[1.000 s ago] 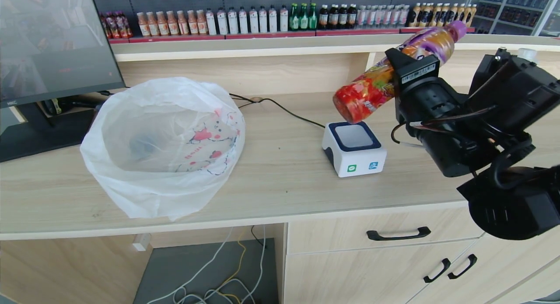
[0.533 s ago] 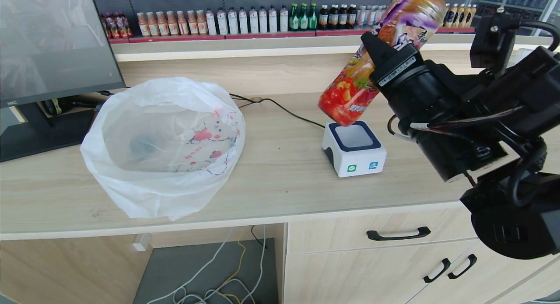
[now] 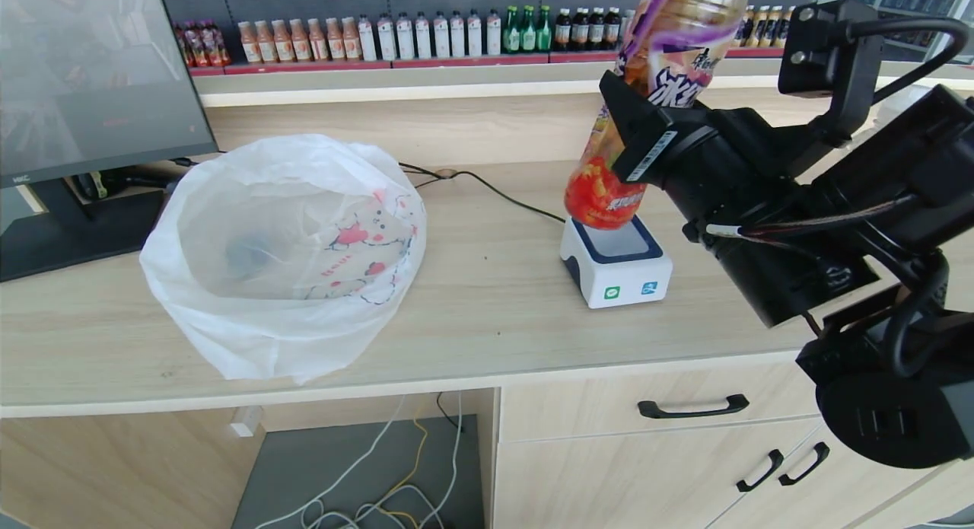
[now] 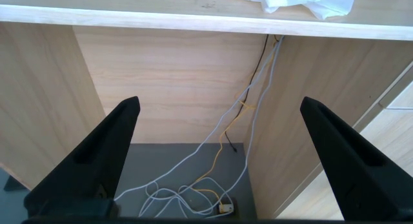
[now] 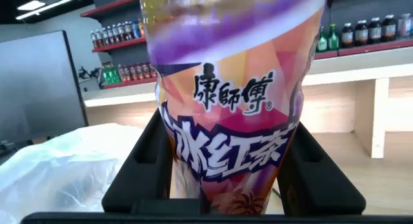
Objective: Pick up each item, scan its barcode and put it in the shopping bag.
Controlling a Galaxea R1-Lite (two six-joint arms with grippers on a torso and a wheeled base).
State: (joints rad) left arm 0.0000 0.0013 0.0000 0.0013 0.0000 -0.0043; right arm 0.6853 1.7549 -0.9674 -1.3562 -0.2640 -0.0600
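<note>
I've got R gripper clamped on the orange-purple plastic drink bottle, approx upright, base just above window of white box scanner on wooden counter. White plastic shopping bag sits open, well left of scanner. L gripper jaws wide apart, below counter edge, over floor cables.

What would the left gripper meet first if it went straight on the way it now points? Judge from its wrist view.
Likely the cables hanging in the opening under the counter, or the wooden back panel right behind them; depth is unclear. The left gripper is open and holds nothing.
</note>
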